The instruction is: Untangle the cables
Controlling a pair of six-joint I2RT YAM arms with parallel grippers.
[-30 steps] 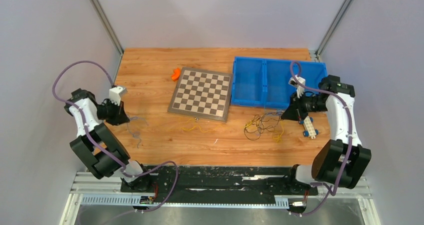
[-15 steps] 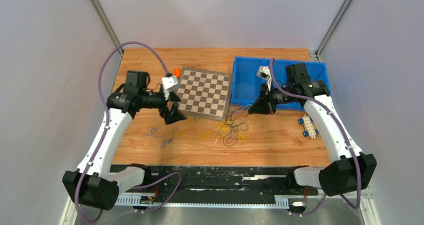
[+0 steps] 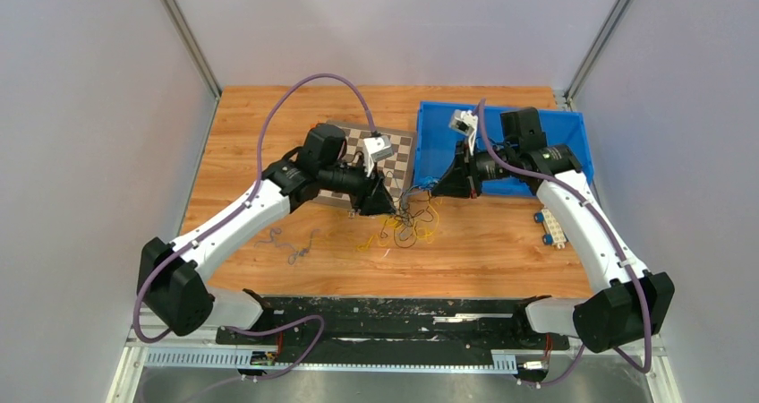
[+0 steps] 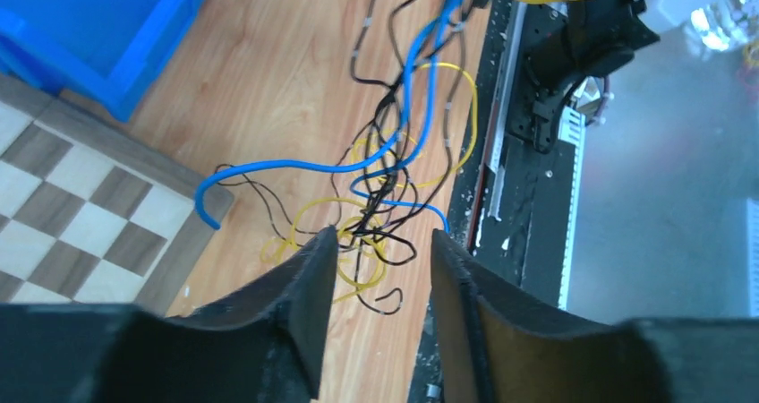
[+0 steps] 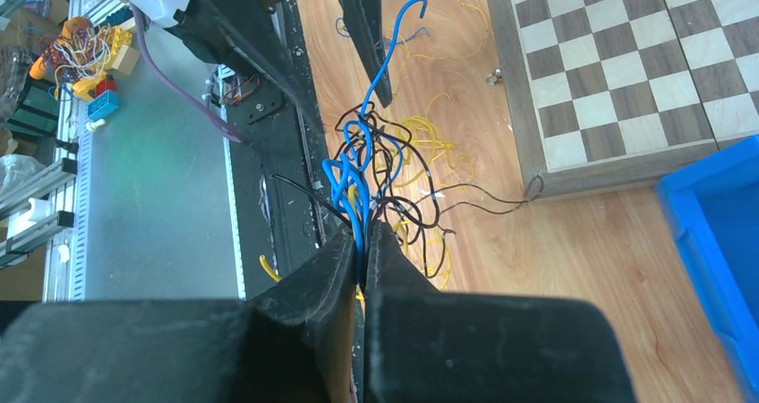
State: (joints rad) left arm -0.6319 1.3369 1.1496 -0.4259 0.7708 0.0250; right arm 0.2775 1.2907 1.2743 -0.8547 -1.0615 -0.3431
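Stray grey cable on desk, near-left of chessboard. Left gripper jaws apart over cable tangle, just off chessboard's near right corner. Right gripper jaws pinching blue cable from tangle.

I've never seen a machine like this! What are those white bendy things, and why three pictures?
They are two robot arms mounted on a frame along the near edge of a wooden table. One picture looks down from above; the other two come from a camera on each wrist. On the table lie a chessboard, a blue box and a knot of thin cables. The right fingers pinch some cables, a blue one among them. The left fingers stand open right at the knot, gripping nothing yet.
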